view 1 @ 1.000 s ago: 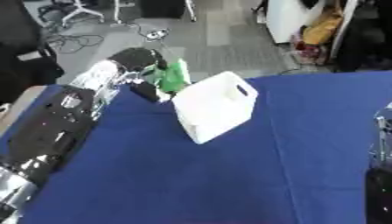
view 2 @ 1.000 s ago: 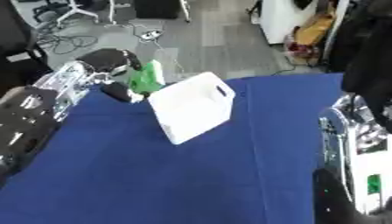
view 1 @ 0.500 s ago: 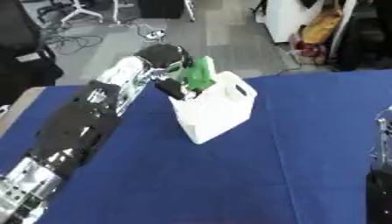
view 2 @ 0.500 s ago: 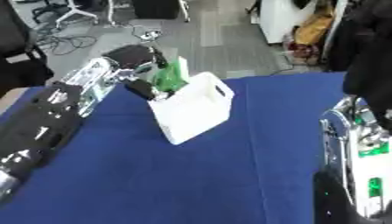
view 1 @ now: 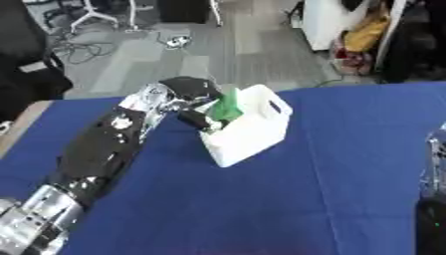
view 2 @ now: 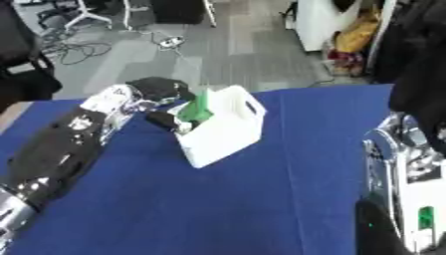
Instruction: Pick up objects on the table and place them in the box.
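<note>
Since a second ago my left hand (view 1: 193,93) carried the green object (view 1: 228,105) from beside the box's left edge to over its rim; half a second ago it was higher, and by this moment it sat lower, partly inside the opening. Fingers were curled around the green object, thumb side dark against the box's near-left corner.

Count as I saw it:
- one white box (view 1: 253,132), tilted askew on the table, handle cutout on its far end wall
- one green object, upright-ish, lower part hidden behind the box wall, so I couldn't tell whether it touched the bottom
- one blue table cloth (view 1: 261,209), nothing else lying on it that I could make out

Left arm came in from the lower left, stretched diagonally across the cloth up to the box.

Right arm (view 2: 405,199) showed only as a silver and black section at the right edge, well apart from the box. Right hand itself was in the right eye view.

Box hadn't shifted on the cloth across the three moments.
</note>
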Controlling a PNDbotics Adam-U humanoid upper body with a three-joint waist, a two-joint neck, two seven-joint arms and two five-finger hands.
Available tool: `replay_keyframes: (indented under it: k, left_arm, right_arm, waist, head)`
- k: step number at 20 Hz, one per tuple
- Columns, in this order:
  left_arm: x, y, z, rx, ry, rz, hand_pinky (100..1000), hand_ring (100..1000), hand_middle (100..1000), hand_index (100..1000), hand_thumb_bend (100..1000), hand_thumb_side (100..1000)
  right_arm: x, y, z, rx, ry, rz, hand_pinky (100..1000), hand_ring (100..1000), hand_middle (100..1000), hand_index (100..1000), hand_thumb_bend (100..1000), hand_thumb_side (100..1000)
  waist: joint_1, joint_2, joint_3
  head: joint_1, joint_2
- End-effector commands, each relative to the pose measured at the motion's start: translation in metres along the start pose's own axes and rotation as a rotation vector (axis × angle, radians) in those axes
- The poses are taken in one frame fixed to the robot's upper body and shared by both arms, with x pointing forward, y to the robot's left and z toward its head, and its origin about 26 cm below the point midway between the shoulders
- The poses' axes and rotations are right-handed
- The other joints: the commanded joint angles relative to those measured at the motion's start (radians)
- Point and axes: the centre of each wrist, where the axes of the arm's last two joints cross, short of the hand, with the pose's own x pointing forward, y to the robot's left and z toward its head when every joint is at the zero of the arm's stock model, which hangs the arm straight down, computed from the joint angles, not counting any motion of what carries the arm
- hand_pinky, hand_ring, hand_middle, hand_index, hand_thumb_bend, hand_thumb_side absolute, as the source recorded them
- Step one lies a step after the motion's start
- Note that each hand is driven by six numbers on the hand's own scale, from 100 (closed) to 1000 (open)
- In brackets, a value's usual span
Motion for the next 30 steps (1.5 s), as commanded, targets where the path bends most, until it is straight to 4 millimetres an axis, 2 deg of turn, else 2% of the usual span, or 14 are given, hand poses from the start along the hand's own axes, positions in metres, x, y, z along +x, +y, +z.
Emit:
replay_keyframes:
  k: [1,3,6,7,8,13,15,17,20,24,27,28,29,30]
  left_arm:
    - [-0.008,0.018,0.005,0.069,0.007,-0.011,858,981,1000,923,186,1000]
    - [-0.010,0.019,0.006,0.089,0.014,-0.009,853,978,1000,920,187,1000]
    - [-0.011,0.019,0.007,0.097,0.021,-0.019,936,1000,1000,957,266,1000]
    - [-0.011,0.019,0.007,0.094,0.020,-0.025,926,1000,1000,951,252,1000]
    - [-0.011,0.019,0.007,0.094,0.017,-0.031,981,1000,1000,983,351,1000]
    - [-0.012,0.019,0.010,0.128,0.012,-0.040,942,1000,1000,958,322,1000]
    - [-0.015,0.018,0.016,0.182,0.024,-0.010,853,968,1000,934,280,1000]
    - [-0.018,0.018,0.030,0.298,0.046,0.054,612,776,876,852,191,989]
    - [-0.011,0.012,0.059,0.452,0.062,0.203,476,682,796,831,189,953]
    - [0.015,0.012,0.098,0.630,0.056,0.453,400,614,741,826,177,952]
    - [0.035,0.025,0.125,0.785,0.050,0.578,387,593,712,815,172,957]
    - [0.040,0.029,0.133,0.831,0.049,0.597,388,597,718,817,173,957]
    - [0.044,0.034,0.141,0.882,0.051,0.610,377,576,691,807,173,963]
    - [0.047,0.040,0.148,0.933,0.055,0.614,385,580,698,807,176,970]
  right_arm:
    - [0.002,0.004,-0.009,0.005,-0.035,-0.016,229,327,408,661,126,1000]
    - [0.002,0.004,-0.009,0.004,-0.035,-0.015,229,327,407,660,129,1000]
    - [0.002,0.004,-0.009,0.003,-0.035,-0.015,228,327,407,660,125,1000]
    - [0.002,0.004,-0.009,0.002,-0.035,-0.015,229,327,407,660,125,1000]
    - [0.002,0.004,-0.009,0.002,-0.035,-0.015,228,327,407,660,125,1000]
    - [0.002,0.004,-0.009,0.002,-0.036,-0.013,229,327,410,664,125,1000]
    - [0.002,0.004,-0.010,0.002,-0.040,-0.008,233,329,417,665,125,1000]
    - [0.002,0.002,-0.009,0.004,-0.045,0.006,238,332,423,656,122,1000]
    - [0.003,-0.006,-0.008,0.014,-0.018,0.050,240,338,424,656,113,1000]
    - [0.004,-0.017,-0.008,0.085,0.061,0.150,248,350,419,624,128,1000]
    - [0.002,-0.020,-0.008,0.291,0.118,0.245,253,354,425,612,209,1000]
    - [0.002,-0.019,-0.008,0.389,0.134,0.278,250,351,423,614,188,1000]
    - [0.000,-0.019,-0.007,0.527,0.156,0.326,270,375,448,613,318,1000]
    - [-0.003,-0.017,-0.005,0.704,0.176,0.379,276,380,451,611,391,1000]
  waist:
    - [-0.001,-0.011,0.001]
    - [-0.001,-0.011,0.002]
    - [0.000,-0.012,0.002]
    - [0.000,-0.012,0.002]
    - [0.000,-0.012,0.002]
    - [0.000,-0.011,0.003]
    - [0.001,-0.010,0.005]
    - [0.002,-0.008,0.010]
    - [0.001,-0.006,0.023]
    - [-0.014,-0.008,0.051]
    - [-0.027,-0.010,0.075]
    - [-0.029,-0.010,0.081]
    - [-0.033,-0.011,0.091]
    - [-0.036,-0.012,0.098]
  head:
    - [0.005,-0.008]
    - [0.004,-0.008]
    - [0.004,-0.007]
    - [0.004,-0.007]
    - [0.004,-0.007]
    - [0.000,-0.011]
    - [-0.008,-0.023]
    - [-0.020,-0.039]
    - [-0.035,-0.055]
    - [-0.096,-0.114]
    - [-0.177,-0.187]
    - [-0.194,-0.203]
    - [-0.220,-0.232]
    - [-0.239,-0.255]
